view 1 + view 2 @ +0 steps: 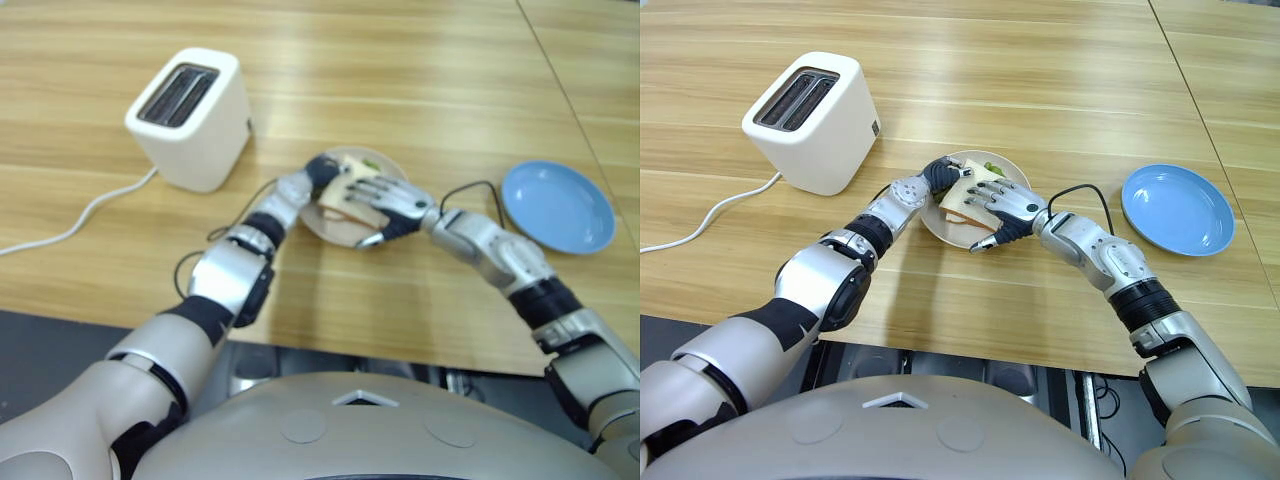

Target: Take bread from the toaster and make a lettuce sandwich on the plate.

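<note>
At the far left a white cord (710, 215) trails across the wooden table (1040, 80) to the white toaster (810, 120), which stands upright with its two dark slots facing up. To its right, near the table's front edge, sits a round beige plate (945, 230). The left robot hand (940, 175) is at the plate's left rim, right against the corner of a slice of bread (965, 195) that lies on the plate; I cannot tell whether it is clamped on the slice or only touching it. A bit of green lettuce (992, 167) shows at the plate's far side, just beyond the bread. The right robot hand (1005, 205) lies over the right part of the slice, its fingers (985, 190) spread apart and stretched flat across the top, clamped on nothing. Well apart to the right lies a blue plate (1177, 210).
</note>
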Robot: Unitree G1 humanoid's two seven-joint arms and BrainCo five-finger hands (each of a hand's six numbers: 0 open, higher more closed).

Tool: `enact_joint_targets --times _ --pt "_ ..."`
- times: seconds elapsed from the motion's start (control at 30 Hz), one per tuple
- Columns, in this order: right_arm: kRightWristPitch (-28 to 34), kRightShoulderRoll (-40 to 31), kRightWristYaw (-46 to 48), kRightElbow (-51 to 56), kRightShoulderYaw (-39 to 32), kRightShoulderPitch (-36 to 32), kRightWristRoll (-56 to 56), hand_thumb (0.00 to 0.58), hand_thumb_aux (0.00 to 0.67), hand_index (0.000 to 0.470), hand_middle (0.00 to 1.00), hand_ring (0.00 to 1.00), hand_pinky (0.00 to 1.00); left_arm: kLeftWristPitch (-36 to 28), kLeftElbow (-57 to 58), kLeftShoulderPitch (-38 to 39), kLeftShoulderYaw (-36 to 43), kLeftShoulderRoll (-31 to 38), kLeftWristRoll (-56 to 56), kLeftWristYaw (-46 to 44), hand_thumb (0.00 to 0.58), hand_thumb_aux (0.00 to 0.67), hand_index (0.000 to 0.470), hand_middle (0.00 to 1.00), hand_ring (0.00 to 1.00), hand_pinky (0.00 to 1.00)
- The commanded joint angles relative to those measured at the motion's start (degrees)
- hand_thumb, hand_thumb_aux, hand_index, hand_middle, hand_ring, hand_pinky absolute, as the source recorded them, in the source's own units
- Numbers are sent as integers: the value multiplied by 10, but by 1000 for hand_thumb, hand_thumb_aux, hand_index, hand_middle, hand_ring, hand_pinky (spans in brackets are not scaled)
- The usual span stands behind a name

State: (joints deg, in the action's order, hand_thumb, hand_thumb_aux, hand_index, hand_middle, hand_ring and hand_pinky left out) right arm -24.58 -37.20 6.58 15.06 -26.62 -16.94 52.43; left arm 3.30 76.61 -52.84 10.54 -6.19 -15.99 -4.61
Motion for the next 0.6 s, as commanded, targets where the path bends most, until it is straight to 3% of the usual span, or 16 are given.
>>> enact_joint_targets --times 0.03,0.07,0.1,0.23,0.37,0.47,0.6 --pt "32 0 97 94 -56 46 14 0 0 0 0 0 0 58 -40 -22 15 15 -22 37 18 11 7 1000 1000 1000" --pt "35 2 93 97 -58 45 16 0 0 0 0 0 0 68 -59 -23 19 27 -30 60 0 0 0 208 208 208" --pt "36 4 90 101 -60 43 17 0 0 0 0 0 0 78 -82 -21 21 40 -36 77 0 0 0 0 0 0" --pt "41 8 89 103 -62 48 12 0 0 0 0 0 0 76 -244 24 41 83 -85 136 0 0 0 0 0 0" --pt "43 14 90 106 -60 52 3 0 0 0 0 0 0 34 -495 114 52 128 -163 188 0 0 0 0 0 0" --pt "41 17 86 106 -59 48 1 0 0 0 0 0 0 -6 -621 168 53 144 -199 175 0 0 0 0 0 0" --pt "5 18 6 54 -24 42 -20 0 0 0 0 0 0 -28 -686 221 44 150 -166 120 0 0 0 0 0 0"
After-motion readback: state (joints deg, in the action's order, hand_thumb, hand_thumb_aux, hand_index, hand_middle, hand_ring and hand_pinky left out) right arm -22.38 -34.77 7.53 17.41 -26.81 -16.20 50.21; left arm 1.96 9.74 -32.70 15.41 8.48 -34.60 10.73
